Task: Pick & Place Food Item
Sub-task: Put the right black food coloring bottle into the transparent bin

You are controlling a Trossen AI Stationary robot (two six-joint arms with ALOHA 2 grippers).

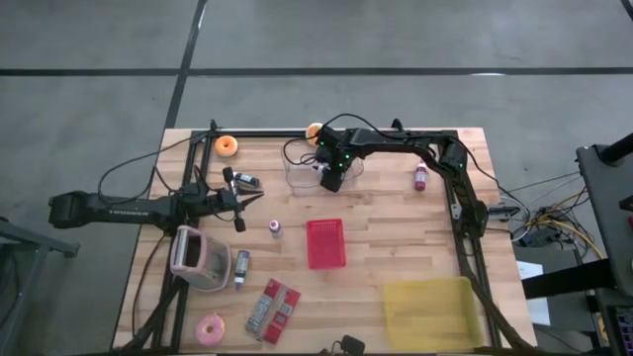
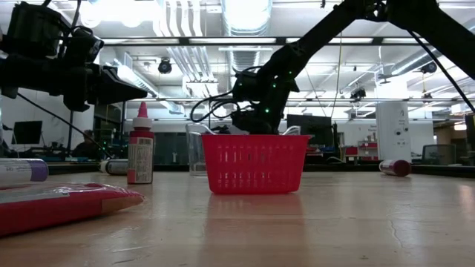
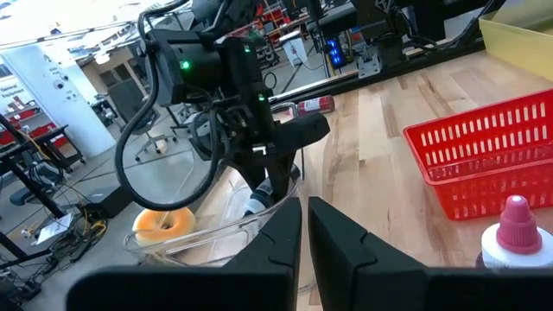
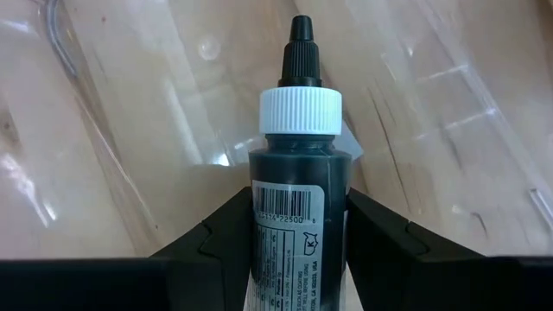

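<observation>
Over at the far side of the table [image 1: 396, 227], the right gripper [image 1: 332, 179] sits down inside a clear plastic container [image 1: 302, 176]. It's clamped on a small dark bottle [image 4: 300, 207] with a white ribbed cap and a black nozzle tip; the two fingers [image 4: 389, 238] press against the bottle's sides, roughly half open to fit its width. Through the container's see-through wall you can see the wood grain underneath.

The left gripper [image 1: 240, 201] hangs over the left part of the table with its fingers pinched together, nothing in them. It's near a little bottle with a pink cap [image 3: 511, 238].

The red basket [image 1: 325, 243] sits mid-table, well apart from the container. An orange donut [image 1: 227, 145] lies by the far left corner.
</observation>
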